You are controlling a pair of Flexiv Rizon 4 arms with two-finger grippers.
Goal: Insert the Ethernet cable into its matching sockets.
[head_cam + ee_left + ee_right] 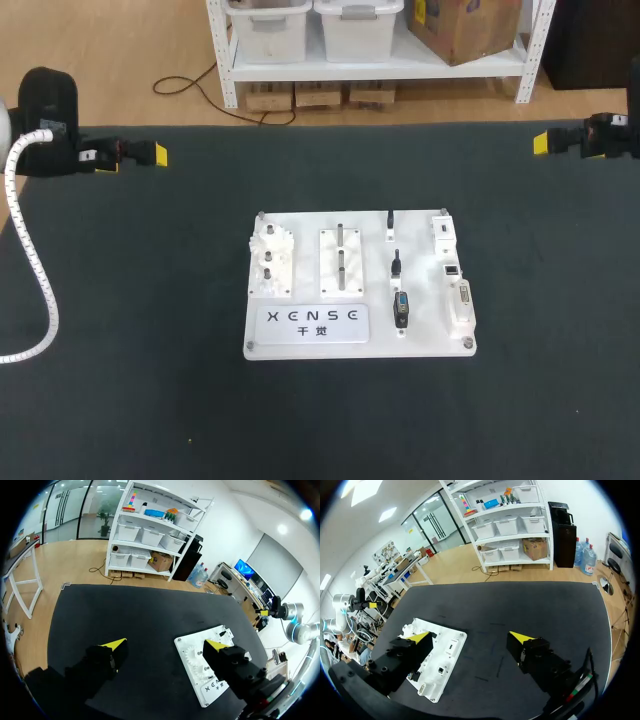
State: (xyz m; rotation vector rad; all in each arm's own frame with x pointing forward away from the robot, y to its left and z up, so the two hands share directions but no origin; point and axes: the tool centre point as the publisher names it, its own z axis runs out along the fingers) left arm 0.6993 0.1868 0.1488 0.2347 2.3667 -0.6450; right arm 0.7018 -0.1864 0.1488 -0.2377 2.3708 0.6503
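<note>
head view: a white board (300, 335) lies flat near the middle of the dark table (150, 380). on the board's right half a column of small dark plugs (396, 264) runs front to back, and just beside it, along the right edge, sits a row of white sockets (453, 270). which of these belongs to the ethernet cable i cannot tell at this size. the left gripper (155, 154) hangs over the far left part of the table and the right gripper (543, 143) over the far right part. both are well apart from the board, and the black body and yellow tip of each show.

left wrist view: the left gripper (165, 644) has its two fingers (114, 645) spread wide with nothing between them but bare table. the board (192, 652) lies on the table under and beside one finger, not touching it.

right wrist view: the right gripper (470, 637) is likewise spread wide and holds nothing. the board (447, 652) lies below, partly hidden behind one finger, with its sockets (441, 670) facing up.
</note>
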